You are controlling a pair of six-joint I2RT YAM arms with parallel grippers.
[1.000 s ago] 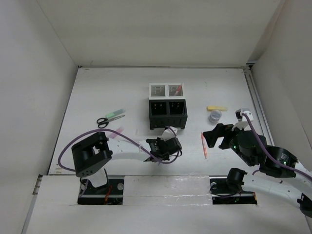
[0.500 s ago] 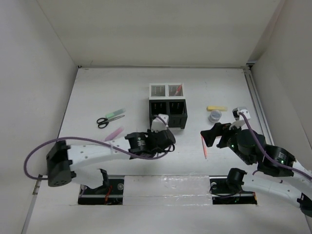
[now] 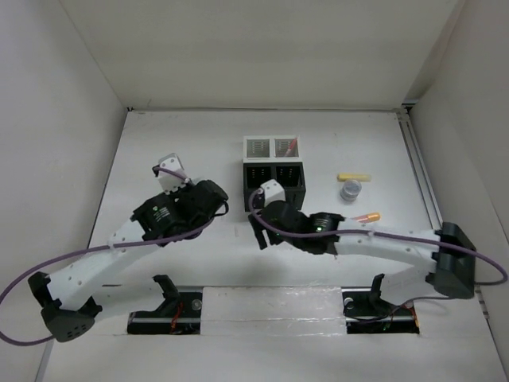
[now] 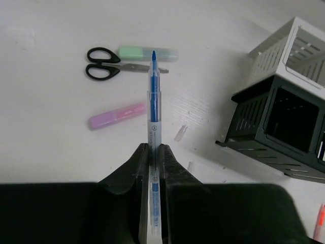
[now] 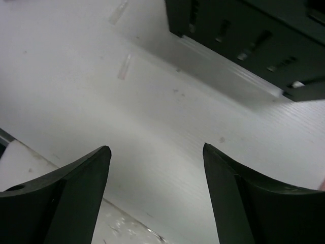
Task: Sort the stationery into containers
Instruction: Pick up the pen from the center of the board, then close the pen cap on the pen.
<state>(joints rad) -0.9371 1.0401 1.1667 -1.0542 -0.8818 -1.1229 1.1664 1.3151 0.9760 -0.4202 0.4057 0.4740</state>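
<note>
My left gripper is shut on a clear-barrelled blue pen, whose tip points toward the black-handled scissors and a green marker. A pink marker lies nearer on the table. The containers, two black slotted bins in front and two white mesh bins behind, stand mid-table. My right gripper hangs open over bare table just in front of the black bins, with nothing between its fingers. A yellow marker, a round grey piece and an orange item lie to the right.
The right arm stretches leftward across the near table in front of the bins. The left arm covers the scissors area in the top view. White walls enclose the table on three sides. A red-orange pen tip shows by the bins.
The left arm has swung up and to the left, carrying the blue pen. The right arm has reached far to the left, ending in front of the black bins.
</note>
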